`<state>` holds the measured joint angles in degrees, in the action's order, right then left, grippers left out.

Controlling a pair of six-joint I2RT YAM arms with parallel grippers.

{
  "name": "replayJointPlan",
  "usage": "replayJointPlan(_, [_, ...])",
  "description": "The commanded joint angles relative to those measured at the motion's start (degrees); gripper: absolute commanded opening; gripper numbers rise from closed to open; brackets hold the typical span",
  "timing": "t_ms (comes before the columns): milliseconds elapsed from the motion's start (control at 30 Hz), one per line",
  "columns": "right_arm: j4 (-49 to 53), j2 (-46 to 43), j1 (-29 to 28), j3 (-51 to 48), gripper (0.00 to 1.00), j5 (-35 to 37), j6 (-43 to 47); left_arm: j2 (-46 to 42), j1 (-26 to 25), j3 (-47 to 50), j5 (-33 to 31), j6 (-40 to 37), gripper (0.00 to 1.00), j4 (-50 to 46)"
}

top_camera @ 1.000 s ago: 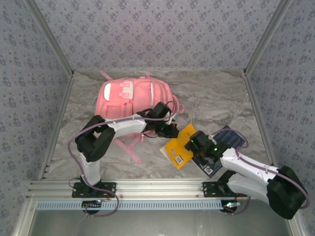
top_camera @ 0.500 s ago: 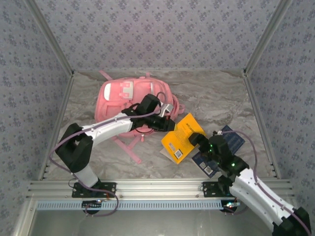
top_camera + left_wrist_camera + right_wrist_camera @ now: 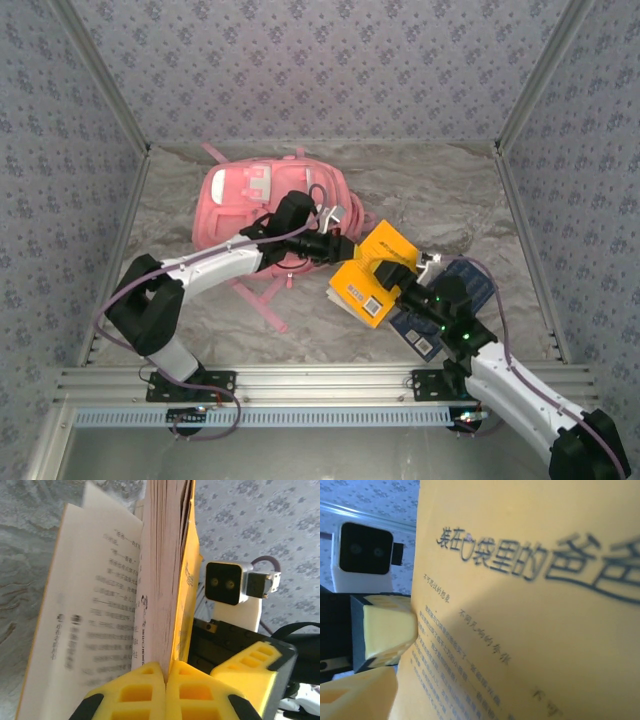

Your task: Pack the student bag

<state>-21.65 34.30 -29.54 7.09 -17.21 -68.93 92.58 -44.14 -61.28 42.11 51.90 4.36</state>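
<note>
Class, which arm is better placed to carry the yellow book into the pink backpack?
Left. The left hand is shut on the yellow book, right beside the pink backpack. The right hand sits at the book's side away from the bag.

The left gripper (image 3: 347,247) holds a yellow book (image 3: 366,287) up beside the pink bag (image 3: 250,200). The right gripper (image 3: 398,277) is at the book too. A blue book (image 3: 472,284) lies near.

Left arm (image 3: 225,262) hides the lower right corner of the student bag (image 3: 240,200). Yellow book (image 3: 530,630) cover runs off the right wrist view's edges; its print is blurred.
</note>
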Motion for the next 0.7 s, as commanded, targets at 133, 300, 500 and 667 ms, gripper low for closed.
replayJointPlan(133, [-0.77, -1.22, -0.43, 4.45, 0.45, -0.34, 1.1, -3.81, -0.23, 1.52, 2.2, 2.03, 0.0, 6.39])
replayJointPlan(300, [9.21, -5.27, -0.42, 7.6, 0.07, 2.98, 4.94, -5.69, 0.2, 1.5, 0.22, -3.05, 0.26, -1.7])
replayJointPlan(500, [14.89, -5.39, -0.3, 11.6, 0.0, -0.5, 10.43, -9.2, 2.38, 1.68, -2.11, -9.0, 0.51, -10.59])
replayJointPlan(667, [16.81, -3.83, -0.43, 14.41, 0.01, -4.07, 12.92, -10.63, 3.02, 0.9, -0.98, -12.06, 0.57, -13.2])
